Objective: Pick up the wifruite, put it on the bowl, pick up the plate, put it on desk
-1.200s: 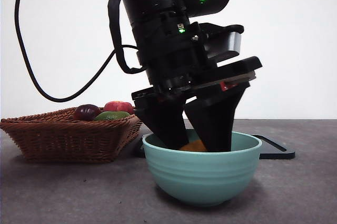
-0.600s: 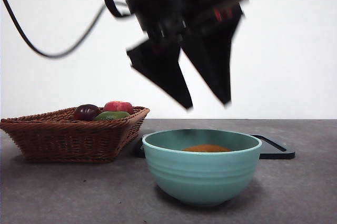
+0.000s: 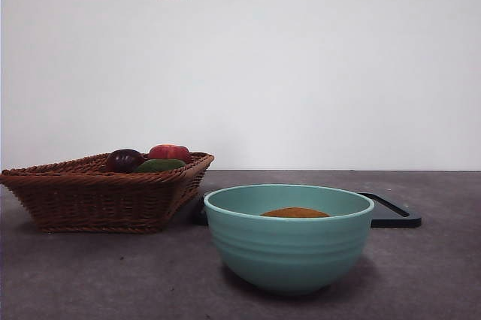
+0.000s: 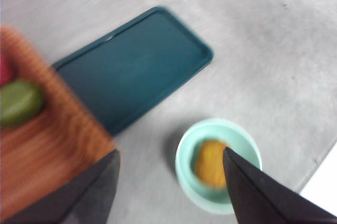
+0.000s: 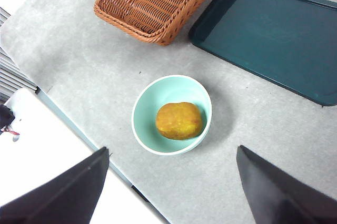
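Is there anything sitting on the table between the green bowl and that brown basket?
No, only bare desk separates the bowl from the basket; the right wrist view shows it best.

no readable text, label or number on anything.

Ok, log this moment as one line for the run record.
fruit: in bowl | left tool: open, high above bowl | right tool: open, waiting high | tray: on desk, bare
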Robot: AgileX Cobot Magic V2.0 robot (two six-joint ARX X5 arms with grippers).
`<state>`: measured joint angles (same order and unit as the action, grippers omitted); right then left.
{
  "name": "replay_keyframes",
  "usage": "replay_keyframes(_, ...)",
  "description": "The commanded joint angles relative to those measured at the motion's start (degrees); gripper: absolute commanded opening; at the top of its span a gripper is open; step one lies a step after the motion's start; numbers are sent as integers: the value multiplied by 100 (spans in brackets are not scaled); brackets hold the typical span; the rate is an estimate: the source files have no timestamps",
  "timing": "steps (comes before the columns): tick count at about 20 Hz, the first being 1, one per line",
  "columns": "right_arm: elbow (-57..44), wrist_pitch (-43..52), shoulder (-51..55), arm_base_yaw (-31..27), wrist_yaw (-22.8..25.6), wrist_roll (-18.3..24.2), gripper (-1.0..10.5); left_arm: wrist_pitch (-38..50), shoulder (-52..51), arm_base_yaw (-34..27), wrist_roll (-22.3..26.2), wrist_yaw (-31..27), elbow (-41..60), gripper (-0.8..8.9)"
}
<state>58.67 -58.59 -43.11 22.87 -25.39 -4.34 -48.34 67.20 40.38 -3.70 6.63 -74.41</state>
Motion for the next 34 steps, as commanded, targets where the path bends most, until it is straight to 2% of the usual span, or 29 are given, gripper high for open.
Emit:
replay_keyframes(1,105,20,-22,35,-4,-4,388,-223,-341,-175,136,387,79,315)
replay_keyframes(6,105,22,-22,35,28,7,388,-487,-1307,-297,133,1215,1064,313)
replay_keyframes(9,105,20,-24,35,31,7,388,-761,-1631,-275,162,2061,1611,312)
replay_keyframes(10,105,20,-24,35,31,7,388,-809,-1672,-275,157,2138,1707,312)
replay_keyframes(23,101,15,-59,35,33,-39,388,-678,-1694,-275,157,2135,1764,312)
replay_keyframes(28,-179,33,-404,37,192,-173,387,-568,-1694,-275,157,2135,1764,312)
replay_keyframes(34,-1368,1469,-1008,221,186,-546,387,-568,-1694,-275,160,2135,1764,312)
